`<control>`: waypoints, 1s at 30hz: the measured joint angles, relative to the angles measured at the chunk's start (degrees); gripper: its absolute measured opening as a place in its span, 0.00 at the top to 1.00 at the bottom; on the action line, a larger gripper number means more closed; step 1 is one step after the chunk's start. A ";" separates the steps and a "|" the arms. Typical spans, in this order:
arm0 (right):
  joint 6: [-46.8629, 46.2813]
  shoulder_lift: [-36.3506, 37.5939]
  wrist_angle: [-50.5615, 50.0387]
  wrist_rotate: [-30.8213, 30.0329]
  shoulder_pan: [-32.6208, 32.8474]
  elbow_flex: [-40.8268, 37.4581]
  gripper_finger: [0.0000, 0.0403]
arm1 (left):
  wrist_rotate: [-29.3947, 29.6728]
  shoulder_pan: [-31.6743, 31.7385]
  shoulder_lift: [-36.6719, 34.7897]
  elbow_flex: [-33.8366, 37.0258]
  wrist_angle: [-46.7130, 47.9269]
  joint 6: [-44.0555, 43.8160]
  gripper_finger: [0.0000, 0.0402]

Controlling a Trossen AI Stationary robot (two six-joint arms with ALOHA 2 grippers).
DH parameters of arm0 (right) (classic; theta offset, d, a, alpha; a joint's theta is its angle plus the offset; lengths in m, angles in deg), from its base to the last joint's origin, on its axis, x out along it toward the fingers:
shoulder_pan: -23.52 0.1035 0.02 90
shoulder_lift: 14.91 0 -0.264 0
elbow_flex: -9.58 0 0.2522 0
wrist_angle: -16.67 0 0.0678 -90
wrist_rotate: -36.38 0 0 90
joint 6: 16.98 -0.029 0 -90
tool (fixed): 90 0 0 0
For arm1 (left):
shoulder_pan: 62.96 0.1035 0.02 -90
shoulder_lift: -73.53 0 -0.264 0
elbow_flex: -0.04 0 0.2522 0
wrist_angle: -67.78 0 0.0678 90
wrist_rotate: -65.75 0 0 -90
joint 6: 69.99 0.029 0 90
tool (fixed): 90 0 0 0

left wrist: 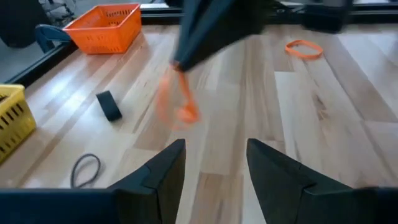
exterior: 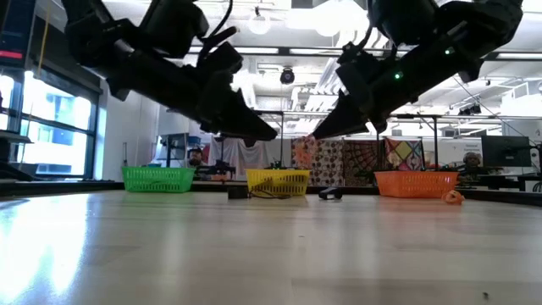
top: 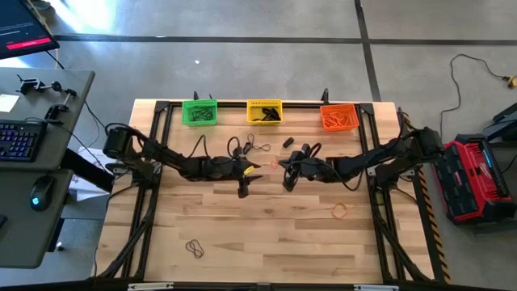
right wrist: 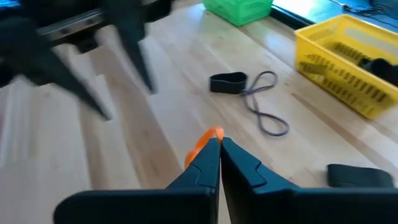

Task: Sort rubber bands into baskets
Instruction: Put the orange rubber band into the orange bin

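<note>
An orange rubber band is pinched in the right gripper, whose jaws are pressed together on it above the middle of the wooden surface. The left gripper hangs just opposite with its jaws parted and nothing between them. In the left wrist view the band dangles loosely from the right jaws.

The band is judged to belong in the orange basket, at the far edge of the surface on the right arm's side, beside the yellow basket and green basket. The carry would be done best with the grip kept firm, the loop lifted clear of the basket wall, and release made only once directly over the opening. Other bands, including an orange band and a dark band, lie unsorted.
</note>
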 joint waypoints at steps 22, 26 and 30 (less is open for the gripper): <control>2.58 14.25 -28.74 -7.98 -25.40 0.00 1.00 | -0.88 -2.92 0.09 9.18 -14.23 -4.42 0.59; 2.56 14.10 -30.39 -8.11 -31.37 0.00 1.00 | -0.86 -2.92 0.09 9.18 -14.51 -5.19 0.59; 2.57 14.08 -31.18 -11.67 -35.99 0.00 1.00 | -0.87 -2.92 0.11 9.18 -14.47 -5.28 0.59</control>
